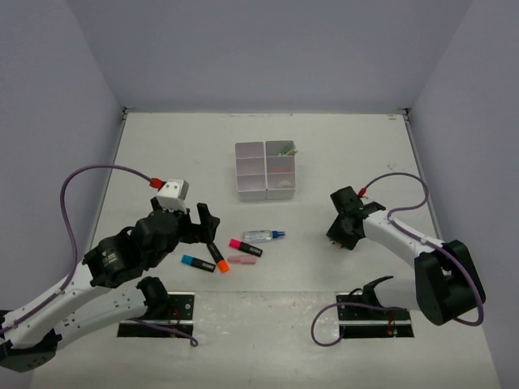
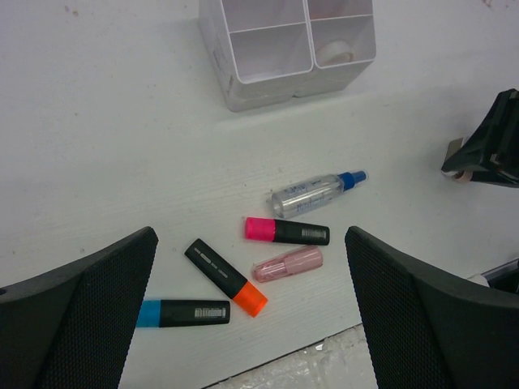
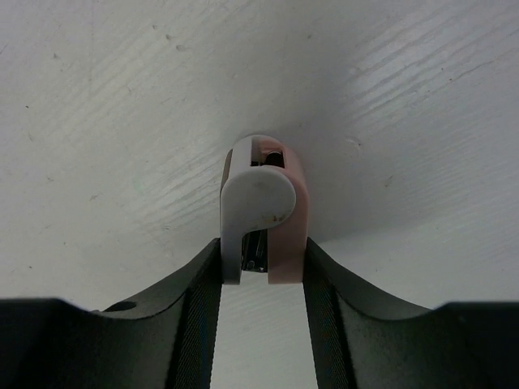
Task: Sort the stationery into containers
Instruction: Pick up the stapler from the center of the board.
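Nearest the lens, two black mounting plates anchor the arm bases at the near edge, with a purple cable looping off each arm. The white table is faintly grained and lightly scuffed. Plain lavender-grey walls box it in on three sides.

On the left, the left gripper hangs high over the loose stationery. Its black fingers are spread as wide as they go, with nothing between them. Below it, from the left, lie:

- a black highlighter with a blue end
- a black highlighter with an orange end, angled just beside the first
- a pale pink capsule-shaped eraser
- a black highlighter with a pink end, just beyond the eraser
- a clear glue pen with a blue cap, a little farther back

All five lie flat on the table, close together.

Farther back, near the middle, stands the white plastic organiser tray of square compartments. A white tape ring sits in its near right compartment, and thin greenish pens sit in the far right one.

On the right, well apart from the glue pen, the right gripper points down at the table. Its jaws press against both flat sides of a small rounded white-and-pink plastic piece — held at or just above the surface, I cannot tell which.
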You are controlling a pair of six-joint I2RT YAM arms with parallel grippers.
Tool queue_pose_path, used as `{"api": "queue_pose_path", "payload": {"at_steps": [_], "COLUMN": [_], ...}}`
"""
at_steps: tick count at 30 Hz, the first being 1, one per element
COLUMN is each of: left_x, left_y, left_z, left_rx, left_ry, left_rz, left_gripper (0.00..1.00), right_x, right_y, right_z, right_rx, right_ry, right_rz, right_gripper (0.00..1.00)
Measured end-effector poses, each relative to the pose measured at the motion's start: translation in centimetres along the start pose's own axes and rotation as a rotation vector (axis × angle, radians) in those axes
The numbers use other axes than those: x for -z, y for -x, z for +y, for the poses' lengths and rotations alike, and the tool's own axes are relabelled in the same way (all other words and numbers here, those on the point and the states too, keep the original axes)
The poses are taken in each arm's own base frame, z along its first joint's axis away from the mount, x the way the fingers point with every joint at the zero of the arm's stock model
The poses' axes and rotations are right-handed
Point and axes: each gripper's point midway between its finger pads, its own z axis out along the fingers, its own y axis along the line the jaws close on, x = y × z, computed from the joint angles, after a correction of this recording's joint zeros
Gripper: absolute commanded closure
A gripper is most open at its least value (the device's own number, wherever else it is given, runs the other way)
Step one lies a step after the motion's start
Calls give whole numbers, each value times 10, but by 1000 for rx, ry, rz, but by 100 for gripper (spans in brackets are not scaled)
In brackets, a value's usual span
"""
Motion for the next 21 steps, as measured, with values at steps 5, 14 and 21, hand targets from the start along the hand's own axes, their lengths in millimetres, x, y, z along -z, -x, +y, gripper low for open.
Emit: {"api": "queue_pose_path", "payload": {"at_steps": [5,14,21], "left_x": [-5,-21,-49], "left_y": [-3,-6,18], "left_z": [1,-19,-91], "left_rx": [-13,34,146], "left_ry": [21,3,-176], "left_rz": [16,57,77], "left_gripper": [0,0,1], "right_x": [-2,55,181], "right_y": [1,-31,-86], "right_z": [7,59,132], "right_rx": [14,473,924], "right_ry": [24,312,872], "right_rz": [0,-162,-404], "right_gripper": [94,100,100]}}
